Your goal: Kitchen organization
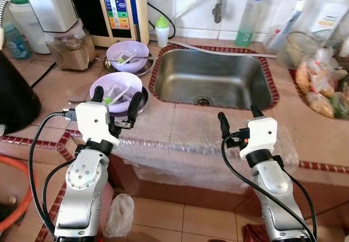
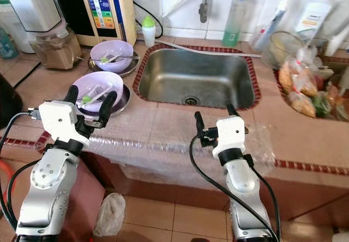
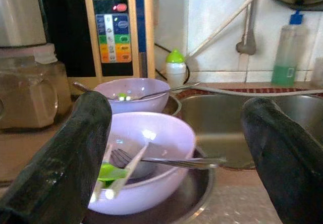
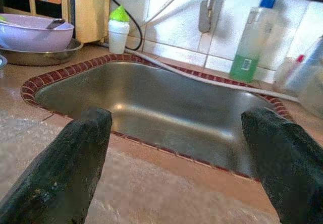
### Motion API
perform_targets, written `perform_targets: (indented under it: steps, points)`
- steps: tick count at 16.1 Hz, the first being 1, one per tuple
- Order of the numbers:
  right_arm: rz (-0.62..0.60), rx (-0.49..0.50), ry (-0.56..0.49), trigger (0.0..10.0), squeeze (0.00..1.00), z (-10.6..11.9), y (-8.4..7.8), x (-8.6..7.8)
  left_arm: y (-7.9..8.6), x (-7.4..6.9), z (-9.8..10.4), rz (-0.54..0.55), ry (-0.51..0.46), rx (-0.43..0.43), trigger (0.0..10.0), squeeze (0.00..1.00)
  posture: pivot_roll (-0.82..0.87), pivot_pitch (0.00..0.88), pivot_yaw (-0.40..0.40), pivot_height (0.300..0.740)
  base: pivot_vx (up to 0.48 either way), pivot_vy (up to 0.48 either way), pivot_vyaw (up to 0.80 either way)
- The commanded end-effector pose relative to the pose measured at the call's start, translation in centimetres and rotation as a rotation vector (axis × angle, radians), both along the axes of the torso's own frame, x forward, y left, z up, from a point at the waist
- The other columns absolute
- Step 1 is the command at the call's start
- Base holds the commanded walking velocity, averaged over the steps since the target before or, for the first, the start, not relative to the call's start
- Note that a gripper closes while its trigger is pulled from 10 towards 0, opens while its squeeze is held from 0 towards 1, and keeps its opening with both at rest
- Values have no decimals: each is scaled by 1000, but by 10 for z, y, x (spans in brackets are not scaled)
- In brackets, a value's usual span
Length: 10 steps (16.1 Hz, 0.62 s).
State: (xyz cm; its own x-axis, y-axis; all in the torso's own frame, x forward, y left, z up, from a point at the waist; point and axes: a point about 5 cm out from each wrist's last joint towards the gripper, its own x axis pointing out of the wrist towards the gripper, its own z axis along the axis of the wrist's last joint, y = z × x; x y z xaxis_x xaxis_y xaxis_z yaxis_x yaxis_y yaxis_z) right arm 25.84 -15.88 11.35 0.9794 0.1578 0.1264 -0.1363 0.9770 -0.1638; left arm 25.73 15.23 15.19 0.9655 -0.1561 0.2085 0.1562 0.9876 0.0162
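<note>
A lilac bowl (image 1: 115, 89) holding a fork (image 3: 166, 160) and green-tipped utensils rests in a metal dish left of the steel sink (image 1: 212, 78). A second lilac bowl (image 1: 127, 55) with a spoon stands behind it. My left gripper (image 1: 115, 101) is open, its fingers on either side of the near bowl's front rim, just short of it. My right gripper (image 1: 239, 114) is open over the counter's front edge, facing the sink with nothing between its fingers.
A microwave oven (image 1: 121, 7), a jar (image 1: 71, 46), a small green-capped bottle (image 1: 162, 30) and a green soap bottle (image 1: 249, 19) line the back. Bagged food (image 1: 319, 84) lies at the right. Clear plastic (image 1: 180, 149) covers the counter's front edge.
</note>
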Motion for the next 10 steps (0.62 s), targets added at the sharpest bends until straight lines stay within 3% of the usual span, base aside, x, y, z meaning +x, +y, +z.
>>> perform_targets:
  steps: [1, 6, 10]
  points:
    - [16, -2, 5, 10000, 0, -1, 3, 1, 1, 0, 3, -2, -6, 13, 10000, 0, -72, 0, 29, 740, 240, 0, 0]
    - [15, -3, 2, 10000, 0, -1, 3, 3, 1, -2, 3, 1, -9, 16, 10000, 0, -69, 0, 27, 740, 209, 0, 0]
    - [19, 0, 4, 10000, 0, -1, 4, 4, 2, -4, 3, 7, -14, 15, 10000, 0, -64, 0, 26, 740, 0, 0, 0]
